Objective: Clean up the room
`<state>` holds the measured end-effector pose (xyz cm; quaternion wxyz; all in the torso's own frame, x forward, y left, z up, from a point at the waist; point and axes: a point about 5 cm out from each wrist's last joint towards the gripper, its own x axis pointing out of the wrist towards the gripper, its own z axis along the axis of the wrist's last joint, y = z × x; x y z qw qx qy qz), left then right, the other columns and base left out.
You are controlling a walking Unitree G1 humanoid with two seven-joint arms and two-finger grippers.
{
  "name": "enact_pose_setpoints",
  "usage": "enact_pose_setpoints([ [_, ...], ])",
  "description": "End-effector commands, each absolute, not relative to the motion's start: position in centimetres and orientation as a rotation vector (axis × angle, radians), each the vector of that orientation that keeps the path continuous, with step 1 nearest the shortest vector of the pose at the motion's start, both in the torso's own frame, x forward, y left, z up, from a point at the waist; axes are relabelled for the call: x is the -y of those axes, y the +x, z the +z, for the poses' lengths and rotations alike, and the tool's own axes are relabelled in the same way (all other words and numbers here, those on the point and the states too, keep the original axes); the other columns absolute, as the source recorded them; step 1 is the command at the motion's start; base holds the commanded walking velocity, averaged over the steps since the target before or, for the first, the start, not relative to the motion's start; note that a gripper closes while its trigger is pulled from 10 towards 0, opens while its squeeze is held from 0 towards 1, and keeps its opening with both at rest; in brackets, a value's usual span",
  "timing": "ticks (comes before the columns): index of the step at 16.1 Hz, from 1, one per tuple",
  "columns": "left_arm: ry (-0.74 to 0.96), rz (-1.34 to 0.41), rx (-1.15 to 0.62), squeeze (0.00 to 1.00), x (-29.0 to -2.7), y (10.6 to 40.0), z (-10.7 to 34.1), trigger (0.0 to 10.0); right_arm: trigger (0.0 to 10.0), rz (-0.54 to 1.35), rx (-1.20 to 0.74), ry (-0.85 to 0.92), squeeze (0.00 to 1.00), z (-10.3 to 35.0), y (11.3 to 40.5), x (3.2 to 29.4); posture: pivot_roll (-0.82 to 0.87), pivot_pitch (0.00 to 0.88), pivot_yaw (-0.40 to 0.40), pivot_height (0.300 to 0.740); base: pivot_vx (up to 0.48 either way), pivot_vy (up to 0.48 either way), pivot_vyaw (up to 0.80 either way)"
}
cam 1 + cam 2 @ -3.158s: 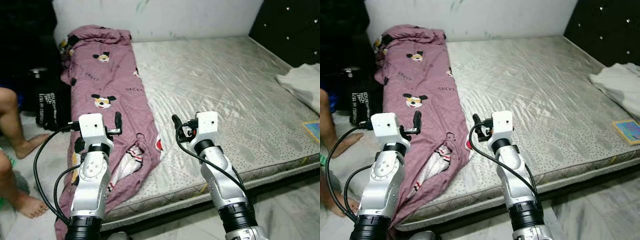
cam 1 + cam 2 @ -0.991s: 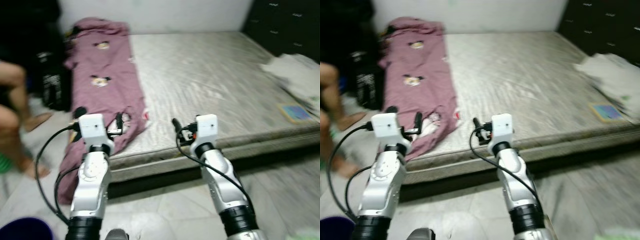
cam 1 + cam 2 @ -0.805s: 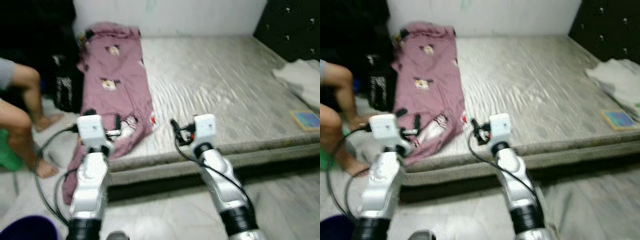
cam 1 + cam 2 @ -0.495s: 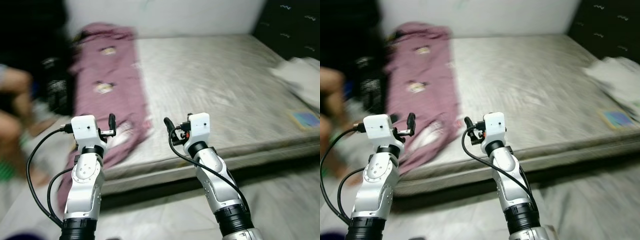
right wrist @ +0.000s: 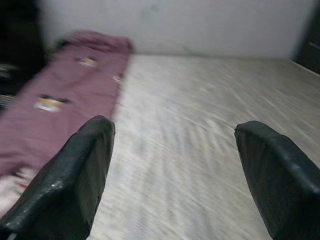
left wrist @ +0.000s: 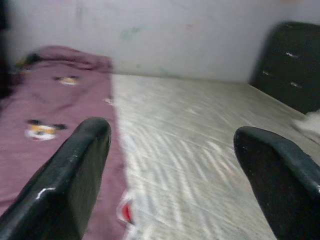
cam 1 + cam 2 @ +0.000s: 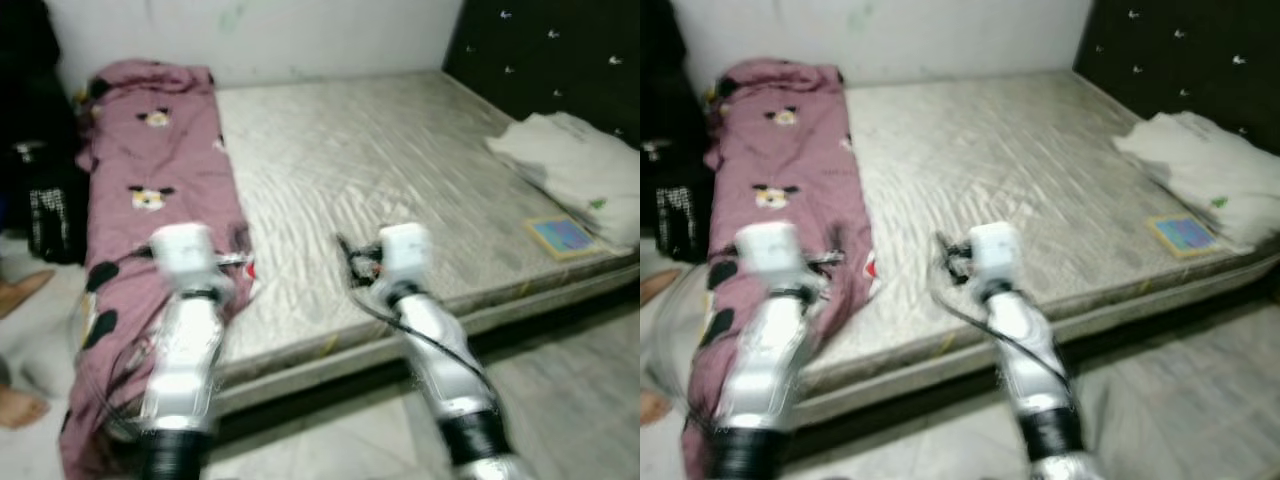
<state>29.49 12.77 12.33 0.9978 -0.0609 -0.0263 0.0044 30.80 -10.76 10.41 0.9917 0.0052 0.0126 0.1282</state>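
A mauve blanket (image 7: 150, 170) printed with cartoon mouse faces lies along the left side of the bare grey mattress (image 7: 380, 160). Its near end hangs over the front edge toward the floor. My left gripper (image 7: 240, 255) hovers open over the blanket's lower part near the mattress edge. My right gripper (image 7: 347, 258) is held open above the mattress's front middle, holding nothing. In the left wrist view the two black fingers (image 6: 75, 175) stand wide apart, with blanket and mattress beyond. The right wrist view shows its fingers (image 5: 75, 175) equally spread.
A folded white cloth (image 7: 570, 165) and a small colourful book (image 7: 562, 236) lie on the mattress's right side by the black padded headboard (image 7: 560, 60). A black bag (image 7: 45, 210) and a person's feet (image 7: 20, 290) are at the left. Grey tiled floor (image 7: 570, 380) runs along the front.
The camera has shifted and the picture is blurred; the bed now sits further left in view and the person's legs have mostly left view. Both arms hold the same raised pose, fingers still apart.
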Motion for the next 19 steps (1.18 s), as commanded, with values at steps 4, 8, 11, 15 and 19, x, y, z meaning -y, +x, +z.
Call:
enact_pose_setpoints([
  [4,-0.131,0.034,0.041,0.0,-13.73,29.35,12.02,10.0,10.0,0.281,-0.016,0.021,0.0,10.76,30.87,9.82,0.08,0.0,-0.055,0.74,0.0,0.11,0.0],
  [8,-0.141,0.033,0.036,0.0,-13.7,29.34,11.96,10.0,10.0,0.281,-0.021,0.024,0.0,10.71,30.87,9.8,0.08,0.0,-0.056,0.74,0.0,0.48,0.0],
  [11,-0.144,0.031,0.035,0.0,-13.63,29.32,11.96,10.0,10.0,0.28,-0.025,0.02,0.0,10.63,30.89,9.87,0.08,0.0,-0.055,0.74,0.0,0.48,0.0],
  [15,-0.145,0.032,0.036,0.0,-13.67,29.36,11.98,10.0,10.0,0.279,-0.029,0.017,0.0,10.55,30.88,9.88,0.08,0.0,-0.055,0.74,0.0,0.48,0.0],
  [19,-0.132,0.021,0.064,0.0,-13.64,29.23,12.3,10.0,10.0,0.276,-0.034,0.016,0.0,10.48,30.87,9.87,0.08,0.0,-0.056,0.74,0.0,0.24,0.0],
])
